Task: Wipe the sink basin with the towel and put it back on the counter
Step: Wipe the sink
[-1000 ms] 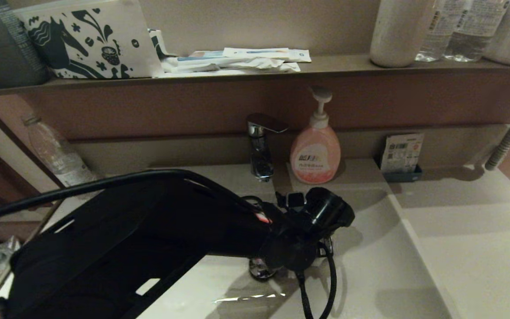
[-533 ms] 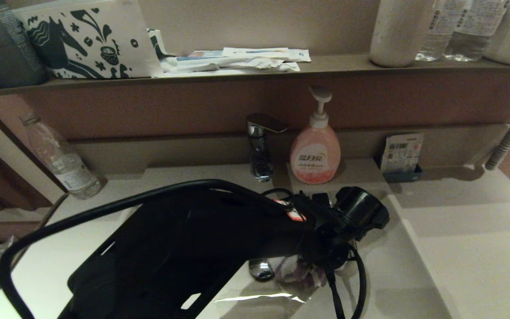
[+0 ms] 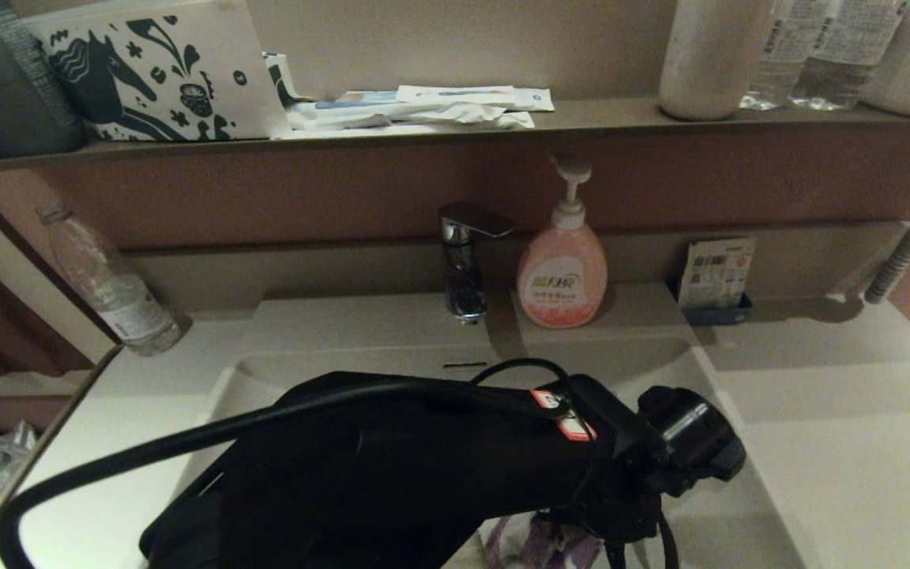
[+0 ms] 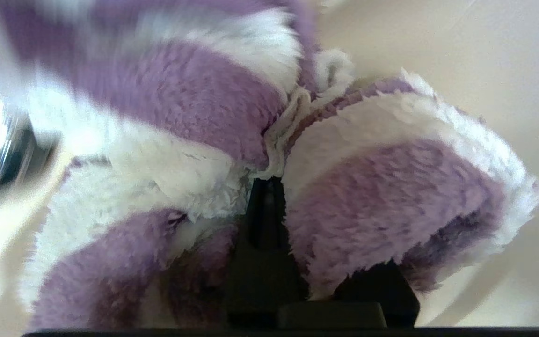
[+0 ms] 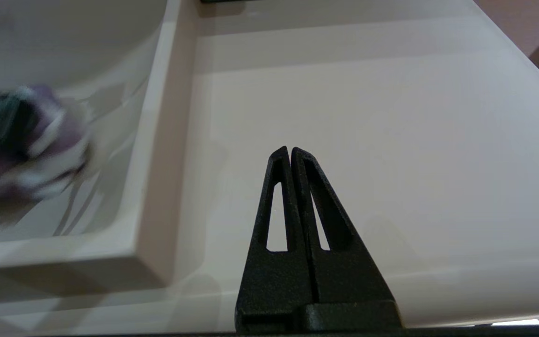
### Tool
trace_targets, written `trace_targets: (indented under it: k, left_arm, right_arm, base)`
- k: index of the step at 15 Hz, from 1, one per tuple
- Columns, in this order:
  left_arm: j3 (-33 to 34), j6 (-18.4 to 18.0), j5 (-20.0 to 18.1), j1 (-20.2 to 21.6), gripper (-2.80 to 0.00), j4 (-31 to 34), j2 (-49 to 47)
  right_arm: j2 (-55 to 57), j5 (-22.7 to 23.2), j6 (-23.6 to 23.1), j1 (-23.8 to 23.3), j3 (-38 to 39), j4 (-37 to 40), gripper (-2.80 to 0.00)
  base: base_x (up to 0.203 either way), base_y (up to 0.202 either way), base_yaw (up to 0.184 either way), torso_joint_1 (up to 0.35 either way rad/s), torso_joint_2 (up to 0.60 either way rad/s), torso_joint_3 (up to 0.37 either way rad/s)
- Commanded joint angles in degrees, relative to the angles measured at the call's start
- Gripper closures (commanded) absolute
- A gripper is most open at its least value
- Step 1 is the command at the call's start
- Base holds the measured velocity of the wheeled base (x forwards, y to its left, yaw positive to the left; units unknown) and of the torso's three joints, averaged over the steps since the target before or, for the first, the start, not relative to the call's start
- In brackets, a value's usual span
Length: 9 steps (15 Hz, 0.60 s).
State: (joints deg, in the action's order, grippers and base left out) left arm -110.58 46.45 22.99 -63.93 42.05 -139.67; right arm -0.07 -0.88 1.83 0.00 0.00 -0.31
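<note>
The purple and white striped towel [image 4: 353, 187] bunches around my left gripper [image 4: 265, 185], which is shut on it. In the head view the towel [image 3: 530, 541] peeks out under the black left arm, low in the sink basin [image 3: 660, 359] toward its front right. The arm hides the drain plug; the overflow slot [image 3: 464, 365] shows on the back wall. The towel [image 5: 31, 150] also appears blurred inside the basin [image 5: 124, 154] in the right wrist view. My right gripper [image 5: 290, 152] hangs shut and empty above the cream counter [image 5: 367, 117], right of the basin.
A chrome faucet [image 3: 463, 261] and a pink soap bottle [image 3: 562, 269] stand behind the basin. A small card holder [image 3: 716, 276] sits at the back right, a plastic bottle [image 3: 111, 284] at the back left. A brown shelf [image 3: 581, 114] above carries bottles, packets and a pouch.
My left arm has swept the towel from the basin's middle near the drain toward the front right. The right gripper has not visibly moved.
</note>
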Motion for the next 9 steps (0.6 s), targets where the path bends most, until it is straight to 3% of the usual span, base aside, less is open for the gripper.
trace_targets:
  k: [1,5,9]
  left_arm:
    - [0.1,3.2,0.1,-0.4,0.0,4.8,-0.1]
    - [3.2,7.1,-2.0,-0.2,0.0,11.4,3.1]
    - [14.0,7.3,-2.2,1.8,0.0,10.0,9.1]
  right_arm:
    - [0.1,0.0,0.0,0.0,0.0,0.0,0.0]
    - [0.1,0.0,0.0,0.0,0.0,0.0,0.0]
    - [0.1,0.0,0.0,0.0,0.0,0.0,0.0]
  base:
    - [0.0,0.0,0.0,0.0,0.0,0.0]
    - [0.0,0.0,0.0,0.0,0.0,0.0]
    - [0.0,0.0,0.0,0.0,0.0,0.0]
